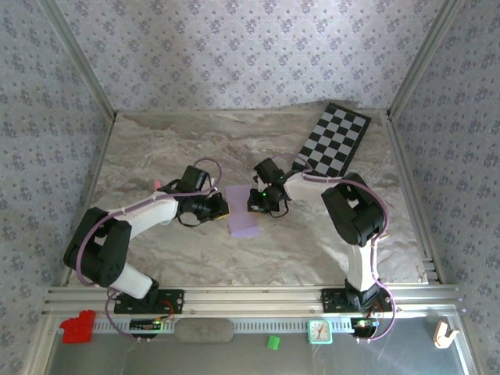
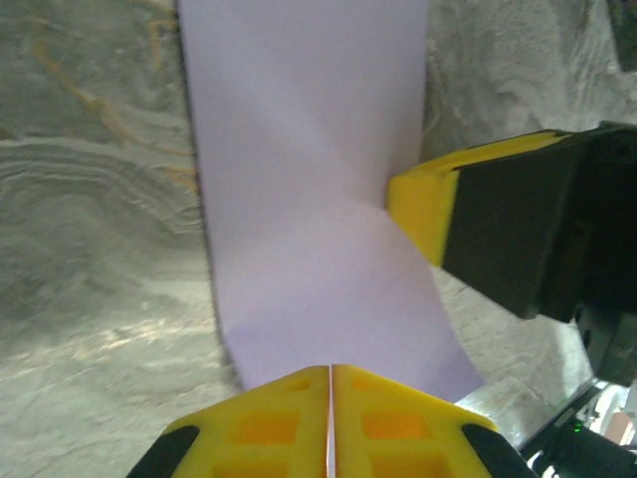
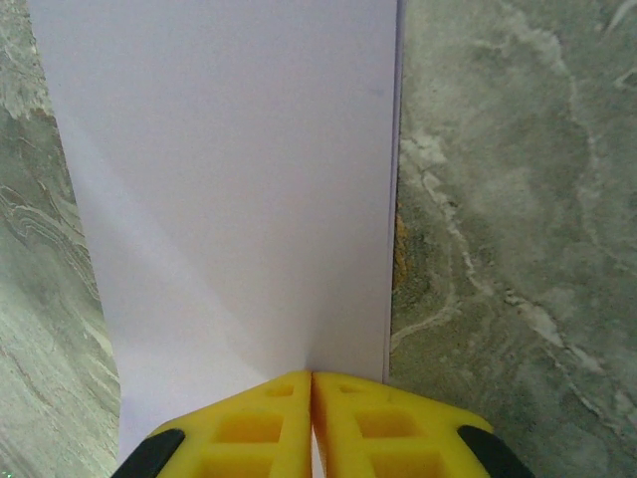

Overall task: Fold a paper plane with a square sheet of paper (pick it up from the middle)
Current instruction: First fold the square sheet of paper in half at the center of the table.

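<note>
**Lilac sheet pinched from one side, mid-table**

The thin pale lilac sheet of paper (image 1: 244, 222) is found at the centre of the grey marbled table top (image 1: 156, 156), betw. the two arms. From above it reads as a narrow rectangle, not a square, so it is judged to be doubled over once already. No dart shape is seen yet. The black-and-white chequered board (image 1: 336, 141) lies well apart, at the far right, untouched.

Jaws: the left gripper (image 2: 329, 383) is seen w/ its yellow pads pressed together, empty, above one end of the sheet, which curves up off the table towards them. The right gripper (image 3: 312, 388) is closed on an edge of the sheet, w/ faint creases fanning out from the pinch. In the left wrist view one of its yellow pads is seen at the sheet's side edge, approx. halfway along.

Handling, as judged: v. light and limp, w/ no stiffness of its own. It would be buckled if two pinches were pushed together, and torn if they were pulled apart. It is likely to slide on the smooth table top. Any stray crease is permanent, so a crumple would spoil later folds. It is best taken at an edge near mid-length, in a shallow pinch w/ both layers caught; corners are best avoided, as they would be bent easily
</note>
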